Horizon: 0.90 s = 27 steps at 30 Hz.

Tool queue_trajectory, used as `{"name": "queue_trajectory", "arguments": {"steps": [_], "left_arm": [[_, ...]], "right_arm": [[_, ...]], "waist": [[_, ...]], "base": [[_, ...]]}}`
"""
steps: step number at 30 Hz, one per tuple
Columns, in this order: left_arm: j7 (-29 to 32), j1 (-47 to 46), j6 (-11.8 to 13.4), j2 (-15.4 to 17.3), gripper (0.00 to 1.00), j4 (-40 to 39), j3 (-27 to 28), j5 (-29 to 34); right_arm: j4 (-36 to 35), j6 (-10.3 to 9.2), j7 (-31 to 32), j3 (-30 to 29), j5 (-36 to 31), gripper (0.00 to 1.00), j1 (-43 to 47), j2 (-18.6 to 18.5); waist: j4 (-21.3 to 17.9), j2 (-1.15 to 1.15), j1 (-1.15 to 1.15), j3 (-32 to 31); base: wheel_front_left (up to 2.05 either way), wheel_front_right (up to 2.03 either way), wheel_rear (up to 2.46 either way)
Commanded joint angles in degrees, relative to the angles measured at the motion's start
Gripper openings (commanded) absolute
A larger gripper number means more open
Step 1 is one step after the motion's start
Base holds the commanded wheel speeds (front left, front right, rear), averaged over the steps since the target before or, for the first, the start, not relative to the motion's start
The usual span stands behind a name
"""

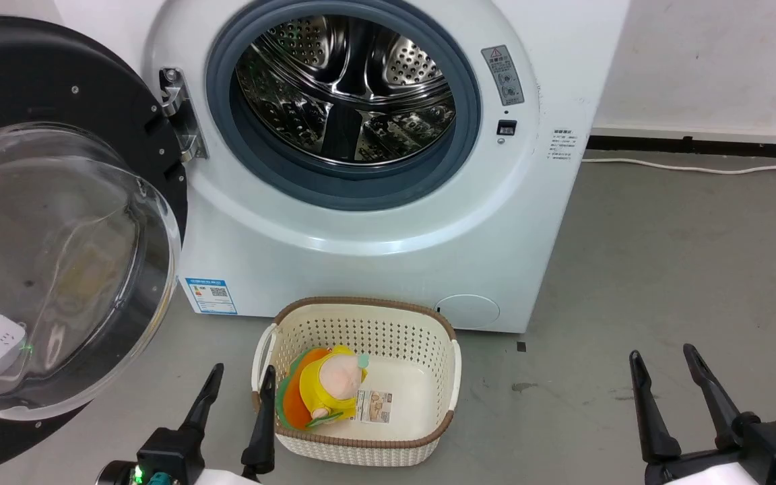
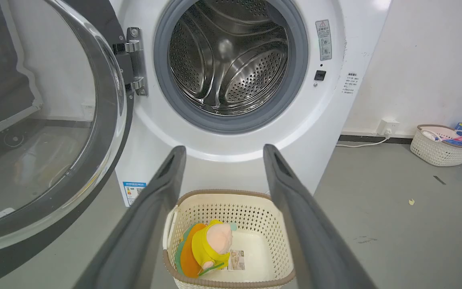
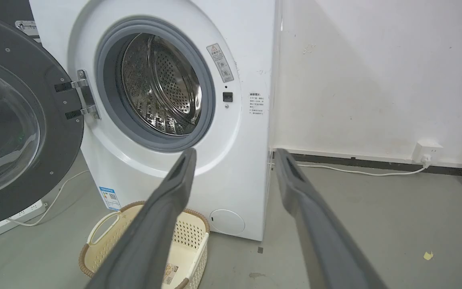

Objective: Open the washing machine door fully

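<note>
the washing machine door [image 1: 58,269] is swung wide open on the left, hanging off its hinge [image 1: 182,121], with the clear glass bowl bulging toward the near side and well clear of the opening. the washing machine [image 1: 374,263] stands at the far side, its steel drum [image 1: 344,87] and grey gasket [image 1: 341,195] fully exposed. down on the floor [image 1: 664,256], just in front of the machine, sits a cream basket [image 1: 361,308] with a yellow and orange plush toy [image 1: 331,391] lying inside. the left gripper [image 1: 242,368] hangs low at the near left, just beside the basket's left rim, jaws spread apart and holding nothing. the right gripper [image 1: 661,350] hovers at the near right over the floor, well apart from the machine, jaws likewise parted and empty. neither one touches the door.
</note>
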Motion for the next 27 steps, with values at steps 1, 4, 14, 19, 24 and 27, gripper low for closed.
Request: {"name": "queue_trajectory", "arguments": {"steps": [1, 4, 14, 19, 24, 27], "left_arm": [[-0.26, -0.17, 0.43, -0.10, 1.00, 0.13, 0.30, 0.40], [-0.26, -0.37, 0.81, -0.31, 1.00, 0.24, 0.44, 0.60], [-0.26, -1.15, 0.69, -0.76, 1.00, 0.98, 0.76, 0.91], [0.00, -0.32, 0.73, -0.90, 0.00, 1.04, 1.05, 0.36], [0.27, -0.28, 0.80, -0.91, 0.00, 0.98, 1.12, 0.43], [0.62, -0.33, 0.82, -0.95, 0.00, 0.78, 1.24, 0.66]], "right_arm": [[0.23, 0.05, -0.26, 0.02, 0.47, 1.00, 0.23, 0.22], [0.20, 0.05, -0.26, 0.12, 0.55, 1.00, 0.13, 0.22], [0.26, 0.05, -0.26, 0.42, 0.89, 1.00, 0.01, 0.22], [0.08, 0.00, 0.01, 0.47, 0.50, 0.00, -0.04, 0.00], [0.04, -0.01, 0.23, 0.48, 0.33, 0.00, -0.10, -0.01], [0.01, -0.01, 0.58, 0.54, 0.20, 0.00, -0.20, 0.00]], "waist": [[-0.04, 0.00, 0.00, 0.05], [-0.03, 0.00, 0.00, 0.21], [0.34, 0.00, 0.00, 0.39], [0.50, 0.00, 0.00, 0.41], [0.48, 0.00, 0.00, 0.41], [0.43, 0.00, 0.00, 0.43]], "base": [[0.00, 0.00, 0.00], [0.00, 0.00, 0.00], [0.00, 0.00, 0.00], [0.00, 0.00, 0.00], [0.00, 0.00, 0.00], [0.00, 0.00, 0.00]]}}
